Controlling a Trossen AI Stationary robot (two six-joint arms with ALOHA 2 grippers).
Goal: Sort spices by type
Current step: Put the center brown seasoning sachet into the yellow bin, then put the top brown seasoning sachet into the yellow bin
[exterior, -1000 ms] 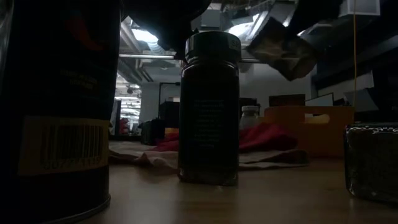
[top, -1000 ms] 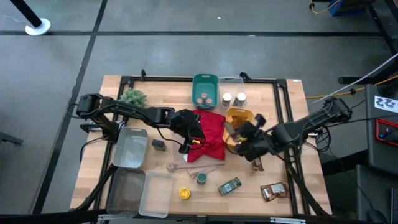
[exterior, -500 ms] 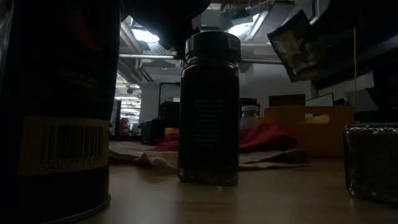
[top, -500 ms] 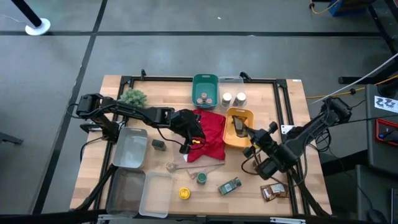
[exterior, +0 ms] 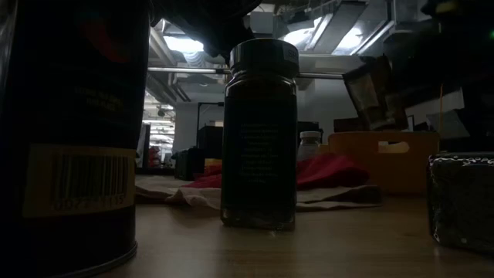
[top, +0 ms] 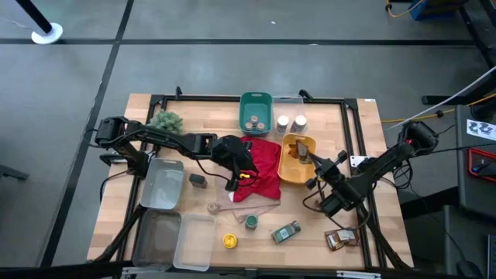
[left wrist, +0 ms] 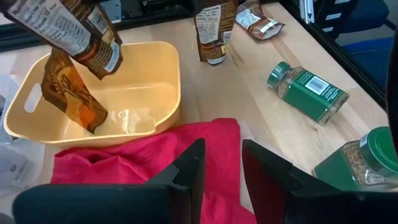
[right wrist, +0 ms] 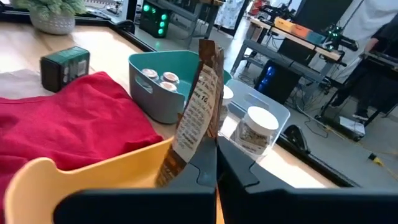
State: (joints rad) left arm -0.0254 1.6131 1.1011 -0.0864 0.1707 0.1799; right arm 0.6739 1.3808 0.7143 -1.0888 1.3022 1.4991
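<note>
Overhead, the right gripper (top: 310,160) hangs over the yellow plastic bin (top: 287,172), its jaws pinched fully together on a brown foil packet (right wrist: 198,106) held upright above the bin's rim. The packet's white panel carries small print, of which only a figure that looks like "16" can be made out in the right wrist view. A second brown foil packet (left wrist: 69,98) leans inside the yellow bin.

The left gripper (top: 240,172) rests over the red cloth (top: 265,161), its jaws slightly open.

Teal plastic bin (top: 256,108): jars with tan lids (right wrist: 159,76). Clear plastic bin (right wrist: 273,112) beside it: jars with white lids (top: 291,122).

Near the front edge lie a green-lidded glass jar on its side (left wrist: 307,90) with a barcode on its green label, an upright green-lidded jar (top: 251,222), a yellow-lidded jar (top: 229,241) and two more brown packets (top: 341,238). A small dark grey tin (top: 198,180) sits left of the cloth, and a bushy green plant (top: 166,121) stands at the far left corner.
</note>
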